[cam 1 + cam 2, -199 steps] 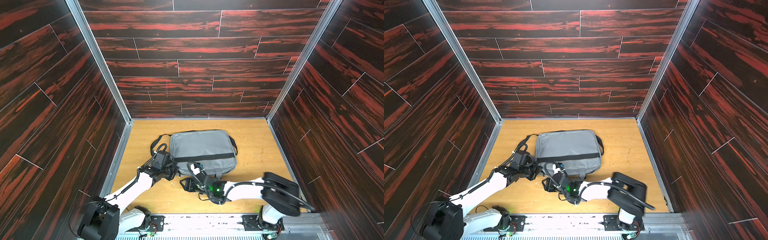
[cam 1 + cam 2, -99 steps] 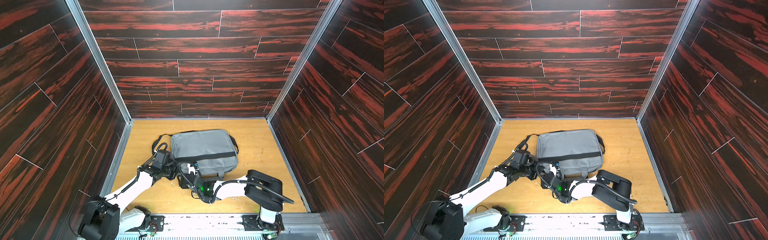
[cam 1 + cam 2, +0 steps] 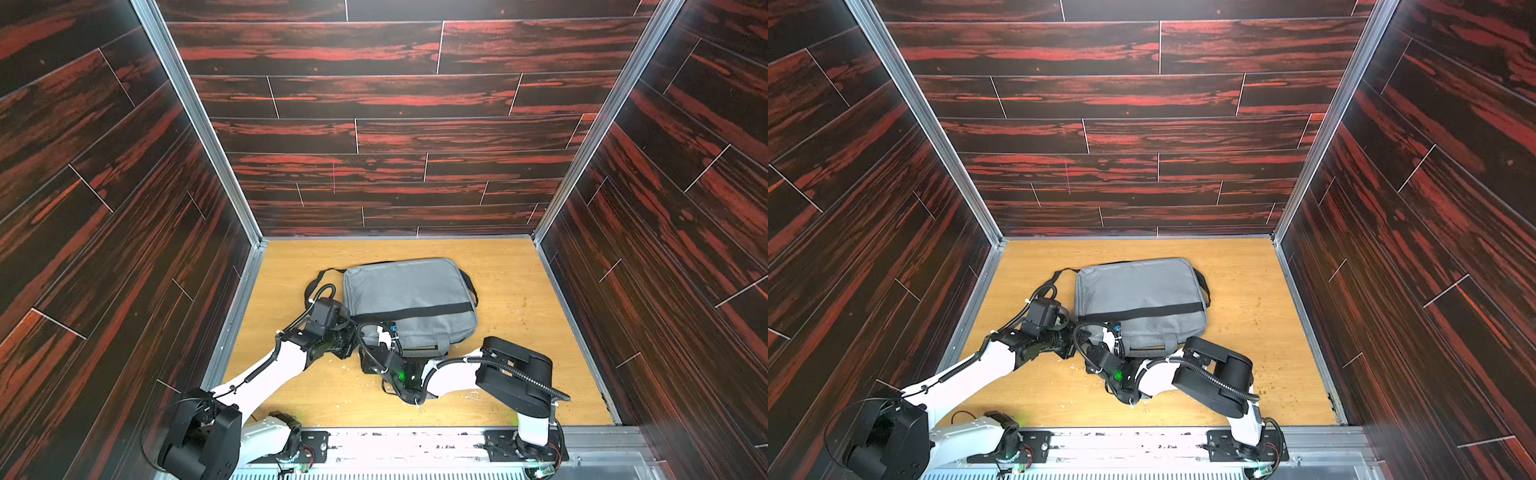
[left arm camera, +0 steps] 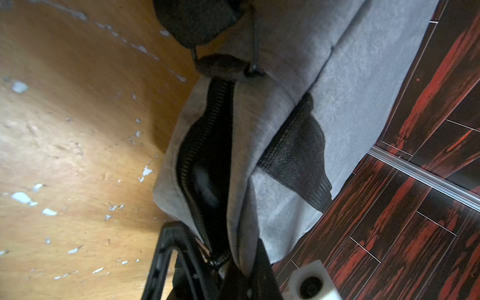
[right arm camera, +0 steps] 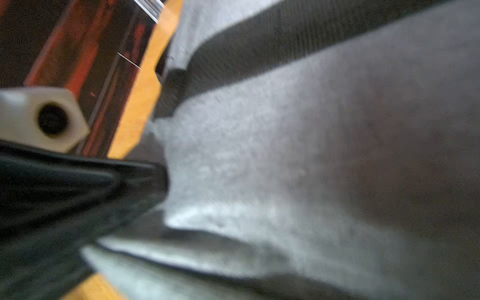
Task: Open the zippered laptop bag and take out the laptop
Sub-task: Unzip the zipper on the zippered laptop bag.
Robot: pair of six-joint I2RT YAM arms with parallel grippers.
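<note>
Our left gripper is closed, and we judge it clamped on the zipper pull at a corner of the zippered laptop bag. Our right gripper sits just beside the left one, against the same near edge of the bag. Its wrist view is mostly blurred grey fabric, so we cannot tell whether its jaws stand apart or have closed on cloth.

The bag lies flat on the wooden table and stretches away from both grippers, with its black band running across it just beyond them. The zipper gapes along the side leading away from the left fingertips, its teeth parted into a dark slot.

Several things could go wrong from here. The bag is soft and unanchored, so a tug on the slider may drag or lift the whole bag rather than run the zip, unless the right gripper pins the fabric. The bend at the corner could jam the slider. The small pull could slip out of the pinch. With the two grippers this close together, one could knock the other.

Inside the slot we see only darkness with a faint sheen. The laptop is not visible anywhere, so we judge it is inside the bag.
</note>
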